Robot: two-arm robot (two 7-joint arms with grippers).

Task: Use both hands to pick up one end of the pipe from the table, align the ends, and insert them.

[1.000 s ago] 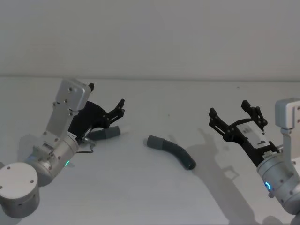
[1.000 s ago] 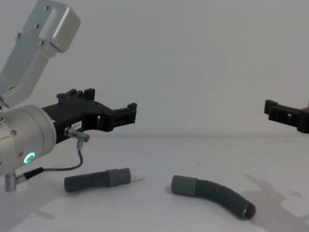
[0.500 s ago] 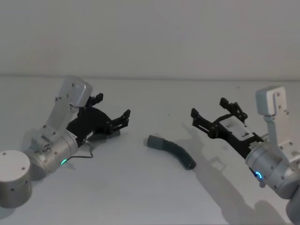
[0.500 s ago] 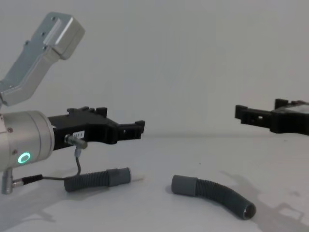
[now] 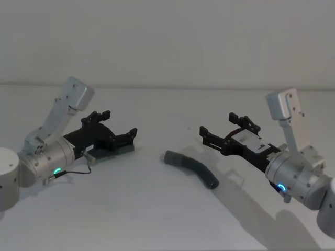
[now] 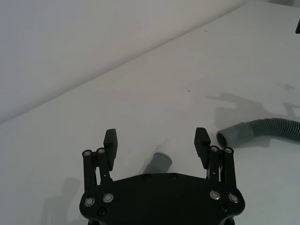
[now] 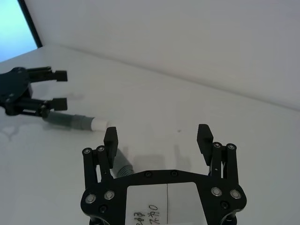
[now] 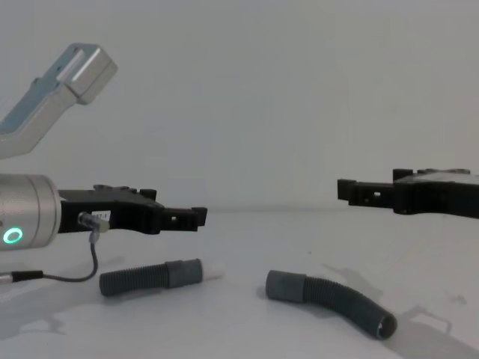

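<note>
Hovering released, left end effector (image 5: 119, 123) over short pipe (image 8: 150, 277), right end effector (image 5: 218, 124) near curved pipe (image 5: 193, 168).

The pipe (image 8: 340, 299) is ribbed dull plastic with smooth cuffs (image 8: 284, 286), the table (image 8: 224, 333) matt.

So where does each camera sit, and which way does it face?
Head view: up high, facing forward and down at the table; both arms, left claw, right claw.
Chest view: lower, facing across the table; both claws side-on.
Left wrist view: on that wrist, along its open claw, at the short pipe piece.
Right wrist view: likewise, along its own open claw.
Shared: head and chest views both show the curved pipe piece.
</note>
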